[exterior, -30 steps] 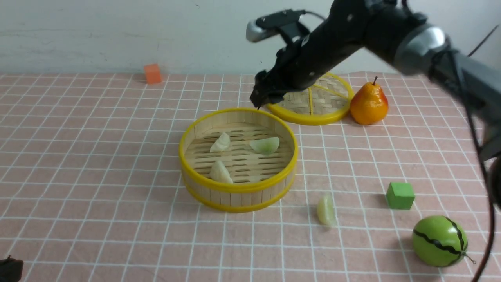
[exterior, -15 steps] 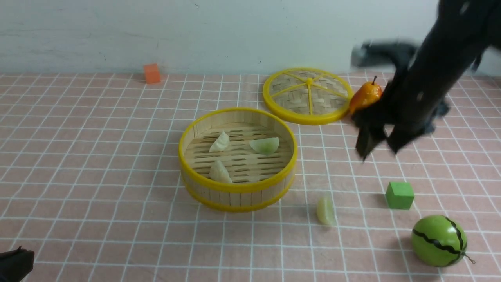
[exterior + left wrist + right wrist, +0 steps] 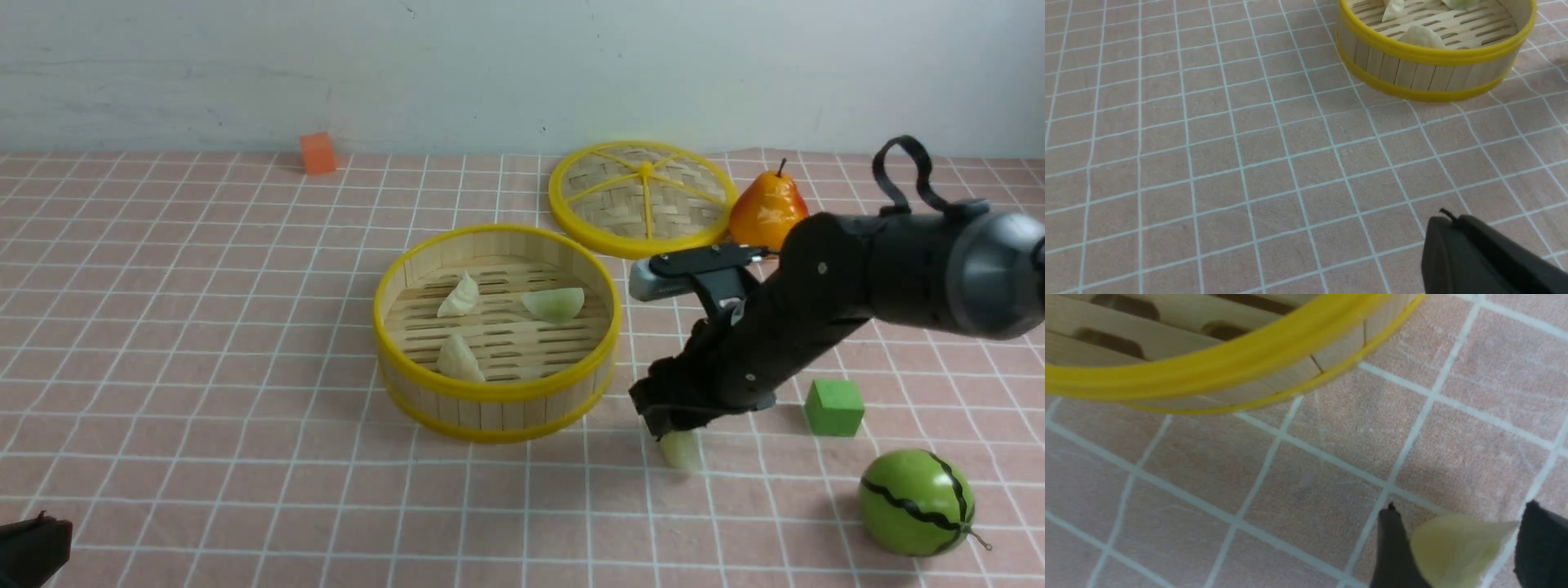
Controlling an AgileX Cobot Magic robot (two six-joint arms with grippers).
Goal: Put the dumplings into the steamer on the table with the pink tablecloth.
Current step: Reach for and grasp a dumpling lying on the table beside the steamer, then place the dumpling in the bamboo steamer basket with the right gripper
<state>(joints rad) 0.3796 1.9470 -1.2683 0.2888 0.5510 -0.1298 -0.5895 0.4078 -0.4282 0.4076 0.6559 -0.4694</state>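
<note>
Front view: four dumplings in all, three lying loose on the slatted floor of the one steamer, so most of the job apparently done. Fourth dumpling out on the pink tablecloth of the counter, just right of the steamer and nearer, under the tip of the right claw, held low there presumably to pick it up. Left claw at the near left corner, well apart from everything, likely to keep out of the way. Also one flat lid beyond the steamer to the right, one pear just beside it, one green cube, one toy watermelon, one orange cube at the far edge

Left wrist view: left claw clenched on nothing, over bare cloth; steamer beyond it, with parts of three dumplings showing

Right wrist view: right claw released, one finger on each side of the fourth dumpling, one apparently against it, a sliver of cloth before the other; no squeeze yet, by the look of it. Steamer wall close by, so only a short lift over the yellow rim needed
</note>
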